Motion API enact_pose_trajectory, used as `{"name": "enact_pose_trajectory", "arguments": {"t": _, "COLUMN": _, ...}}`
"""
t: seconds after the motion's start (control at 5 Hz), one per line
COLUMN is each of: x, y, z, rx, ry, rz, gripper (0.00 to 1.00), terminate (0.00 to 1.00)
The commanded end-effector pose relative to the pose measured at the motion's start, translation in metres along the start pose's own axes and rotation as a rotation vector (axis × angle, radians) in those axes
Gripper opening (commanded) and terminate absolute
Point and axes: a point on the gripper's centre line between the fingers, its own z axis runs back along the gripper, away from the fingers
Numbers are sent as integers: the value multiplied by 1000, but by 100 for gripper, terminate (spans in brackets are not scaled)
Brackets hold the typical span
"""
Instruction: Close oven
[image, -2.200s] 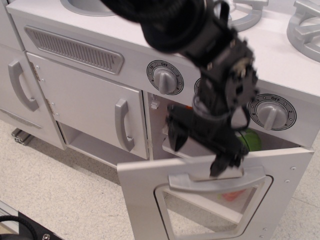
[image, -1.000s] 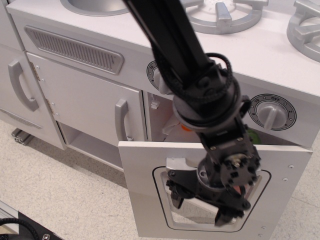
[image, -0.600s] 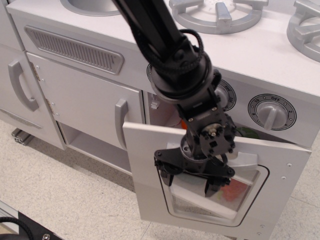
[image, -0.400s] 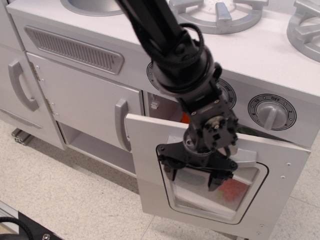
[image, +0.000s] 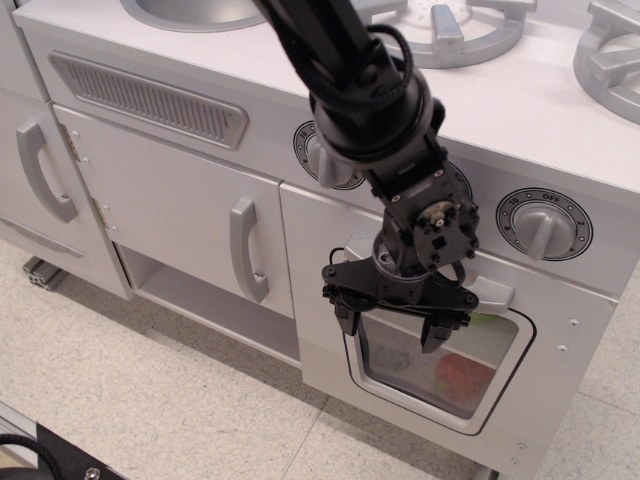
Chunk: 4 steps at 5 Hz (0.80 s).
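A plain cupboard door with an upright handle is standing at the left of the toy kitchen, with an open shelf gap under it. To its right, the oven is sitting below the round dials, and its windowed door is looking nearly flush with the kitchen front, so the closing seems almost done. The robot's fingers are hanging spread apart and gripping nothing, right in front of the upper edge of the window, just under the door's grey bar handle; whether they are touching the door is not clear. Something red and green is showing dimly behind the glass.

To finish well, I would be pressing flat and straight into the door near the handle, keeping the push gentle and even so the door seats fully without the fingers slipping onto the glass or catching on the bar, then backing off straight
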Motion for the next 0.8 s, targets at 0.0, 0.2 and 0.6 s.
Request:
{"name": "enact_pose_trajectory", "arguments": {"t": 0.0, "x": 27, "y": 4, "z": 10, "rx": -59, "ry": -88, "rz": 53, "gripper": 100, "terminate": 0}}
{"name": "enact_pose_trajectory", "arguments": {"t": 0.2, "x": 11, "y": 6, "z": 20, "rx": -61, "ry": -28, "rz": 10, "gripper": 100, "terminate": 0}}
{"name": "enact_pose_trajectory", "arguments": {"t": 0.6, "x": -17, "y": 10, "z": 40, "rx": -83, "ry": 57, "rz": -68, "gripper": 100, "terminate": 0}}
